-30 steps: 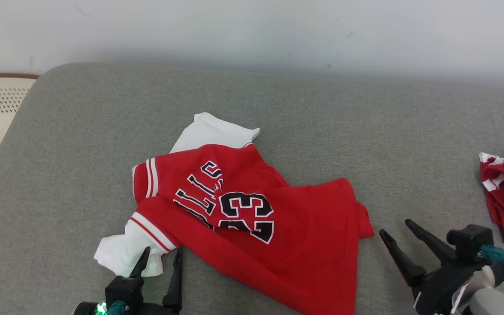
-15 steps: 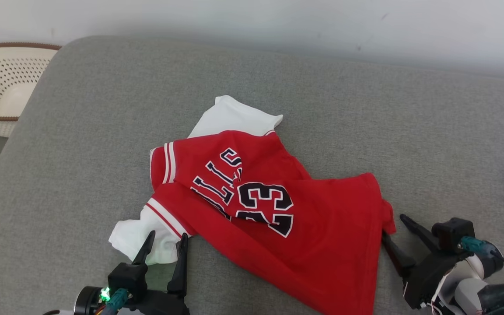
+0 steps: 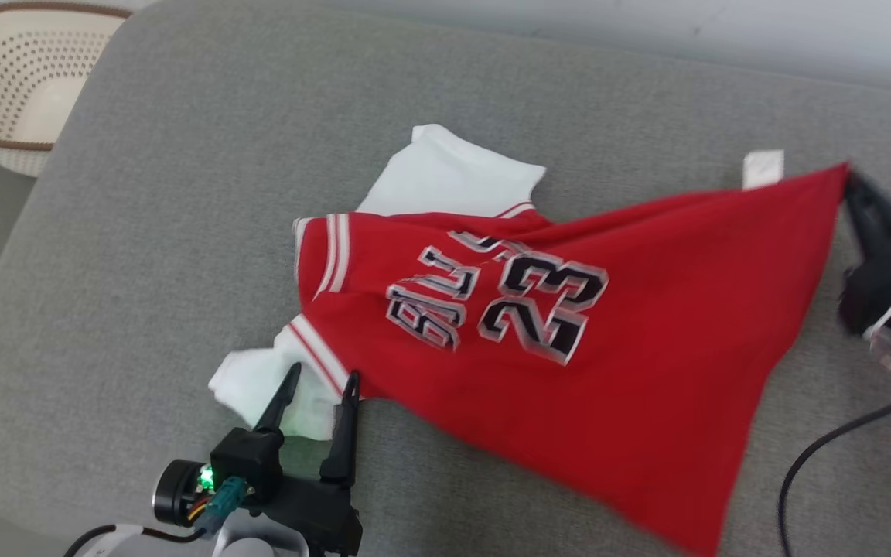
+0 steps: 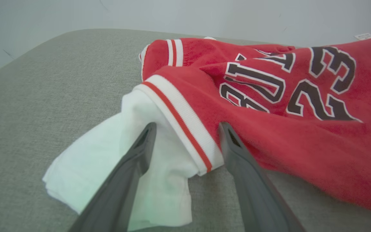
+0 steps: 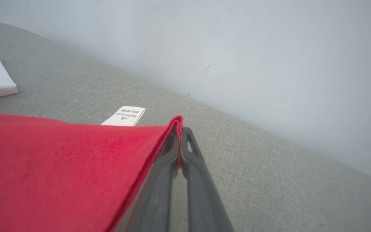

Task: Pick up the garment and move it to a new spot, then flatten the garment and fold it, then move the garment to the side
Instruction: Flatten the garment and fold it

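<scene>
Upper left: perforated cream basket point(image 3: 12, 77), beyond the grey woven cushion point(image 3: 144, 232). Lower left: left gripper point(image 3: 323, 373), fingers spread, astride the ribbed red-and-white trim over a white sleeve. Centre: garment point(image 3: 646, 348), fleecy red jersey, black "23", spread on the cushion. Right: hem corner stretched to the right gripper point(image 5: 179, 129), clamped on it. Printed care label point(image 5: 124, 116) legible in right wrist view, a plain white tab in head view.

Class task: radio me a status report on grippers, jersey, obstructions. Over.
Right gripper shut on jersey hem corner. Left gripper open, fingers astride white sleeve. Cloth part-spread on grey cushion. Basket off left, not in the way.
</scene>
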Controlling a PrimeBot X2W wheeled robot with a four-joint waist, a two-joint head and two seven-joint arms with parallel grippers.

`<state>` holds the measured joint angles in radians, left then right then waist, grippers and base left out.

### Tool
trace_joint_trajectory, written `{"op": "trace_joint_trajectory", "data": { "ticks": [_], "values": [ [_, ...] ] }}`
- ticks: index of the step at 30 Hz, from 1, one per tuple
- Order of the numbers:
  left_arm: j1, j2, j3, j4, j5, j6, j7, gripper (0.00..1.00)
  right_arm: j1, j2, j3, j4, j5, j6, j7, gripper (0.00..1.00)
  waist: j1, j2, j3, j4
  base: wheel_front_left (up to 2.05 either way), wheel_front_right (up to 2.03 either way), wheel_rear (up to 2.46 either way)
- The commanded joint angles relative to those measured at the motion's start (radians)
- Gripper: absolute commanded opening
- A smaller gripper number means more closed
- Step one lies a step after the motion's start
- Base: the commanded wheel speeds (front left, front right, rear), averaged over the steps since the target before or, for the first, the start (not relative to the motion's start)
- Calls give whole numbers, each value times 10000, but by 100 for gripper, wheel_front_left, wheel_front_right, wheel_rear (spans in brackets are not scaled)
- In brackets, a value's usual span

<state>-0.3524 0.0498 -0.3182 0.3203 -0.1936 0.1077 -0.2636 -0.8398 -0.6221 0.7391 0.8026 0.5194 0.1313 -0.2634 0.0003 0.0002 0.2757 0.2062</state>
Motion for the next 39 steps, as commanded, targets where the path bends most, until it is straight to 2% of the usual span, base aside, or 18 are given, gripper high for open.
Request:
{"op": "trace_joint_trajectory", "data": {
  "ticks": [1, 5, 6, 12, 13, 14, 15, 23, 29, 39],
  "values": [
    [-134, 15, -165, -50, -112, 60, -14, 100, -793, -289, -153, 593, -471, -11, -10, 0, -3, -2, 428, 513, 0, 0, 0],
    [-261, 18, -647, -144, -260, 74, -14, 100, -2003, -667, -408, 1856, -1328, -11, -8, 0, -3, -2, 648, 1015, 0, 0, 0],
    [-261, 18, -647, -144, -260, 74, -14, 100, -2003, -667, -408, 1856, -1328, -11, -8, 0, -3, -2, 648, 1015, 0, 0, 0],
    [-363, 15, -1072, -147, -405, 168, -14, 100, -2878, -847, -1051, 3624, -2166, -11, 44, 0, -3, -2, 664, 1476, 0, 0, 0],
    [-351, 18, -1094, -125, -394, 188, -14, 100, -2904, -795, -1208, 3923, -2191, -11, 113, 5, -3, -2, 639, 1484, 0, 0, 0],
    [-331, 15, -1106, -100, -382, 204, -14, 100, -2864, -712, -1342, 4166, -2183, -11, 209, 80, -3, -2, 590, 1469, 0, 0, 0],
    [-299, 12, -1088, -77, -360, 233, -14, 100, -2820, -637, -1427, 4291, -2191, -11, 187, 100, -3, -2, 536, 1430, 0, 0, 0],
    [90, 17, -630, 276, -168, 196, -14, 100, -1696, 109, -2207, 4567, -1953, -11, -12, 100, -3, -2, -367, 587, 0, 0, 0],
    [420, 20, -107, 521, 55, 56, -14, 100, 81, 629, -3194, 2745, -1890, -9, -7, 100, -3, -2, -1140, -154, 0, 0, 0],
    [997, 21, 467, 673, 308, -144, -14, 100, 3247, 1944, -4544, -74, -1760, -9, -9, 100, -3, -2, -1900, -805, 0, 0, 0]
  ]
}}
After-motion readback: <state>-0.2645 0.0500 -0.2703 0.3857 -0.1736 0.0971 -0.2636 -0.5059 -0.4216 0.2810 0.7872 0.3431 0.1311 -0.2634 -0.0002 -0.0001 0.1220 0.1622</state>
